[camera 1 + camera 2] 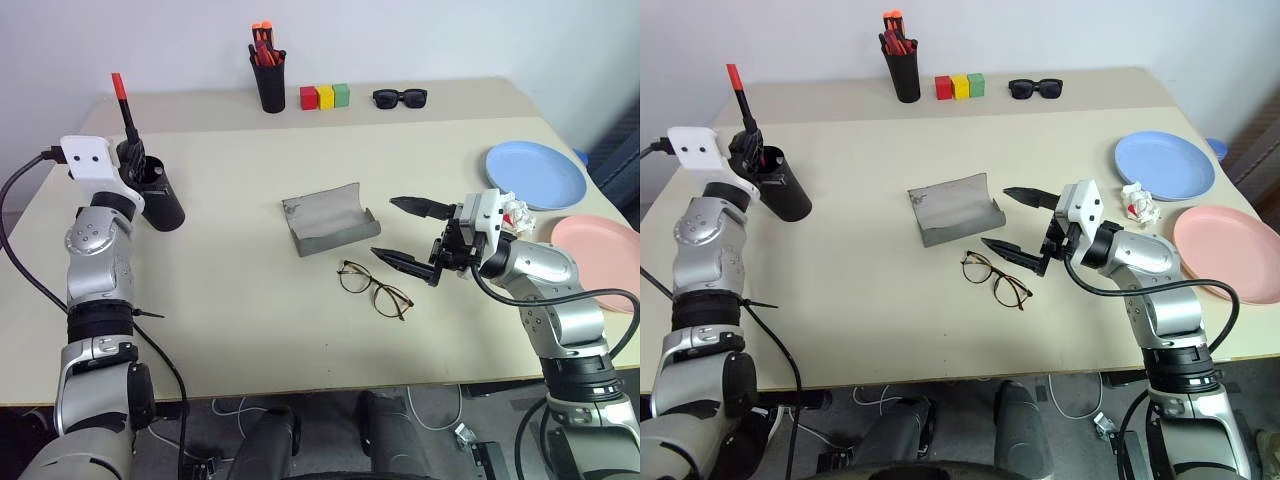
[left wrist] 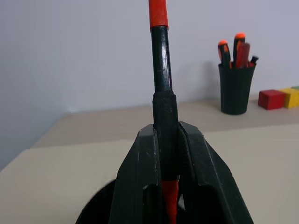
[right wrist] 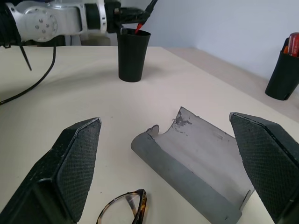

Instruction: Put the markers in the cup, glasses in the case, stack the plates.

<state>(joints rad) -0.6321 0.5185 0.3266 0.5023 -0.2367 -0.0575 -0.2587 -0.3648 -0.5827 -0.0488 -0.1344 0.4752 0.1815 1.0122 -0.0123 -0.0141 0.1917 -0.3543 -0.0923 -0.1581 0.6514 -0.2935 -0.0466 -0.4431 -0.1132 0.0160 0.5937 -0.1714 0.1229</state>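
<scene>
The slim black marker with a red cap and red tip (image 1: 124, 108) is clamped in the left claw (image 1: 128, 152), whose two black fingers are pressed together around the lower barrel. It is held nearly upright, red tip downward at the mouth of the wide matte black plastic cup (image 1: 160, 200) and red cap pointing up. This steep pose appears to be chosen so that the marker can be dropped straight in without catching the rim; whether the tip is already below the rim cannot be told for sure, though the right wrist view suggests it is just entering.

The right claw (image 1: 408, 232) is held spread wide apart and empty, level above the beige counter (image 1: 230, 320), its fingers pointing toward the grey felt-textured glasses case (image 1: 328, 220). The case lies open, its lid tipped back, presumably so the eyewear can be laid inside. The thin dark wire-framed glasses with roundish clear lenses (image 1: 374, 287) rest flat on the counter just in front of the case and beneath the lower finger, not touched by it; the claw seems to be parked in readiness for them.

The round light blue plate (image 1: 536, 174) and the round salmon pink plate (image 1: 600, 260) lie side by side near the counter's right edge, unstacked, with a crumpled white scrap (image 1: 1140, 204) between the blue plate and the right arm. That step is judged as not begun.
</scene>
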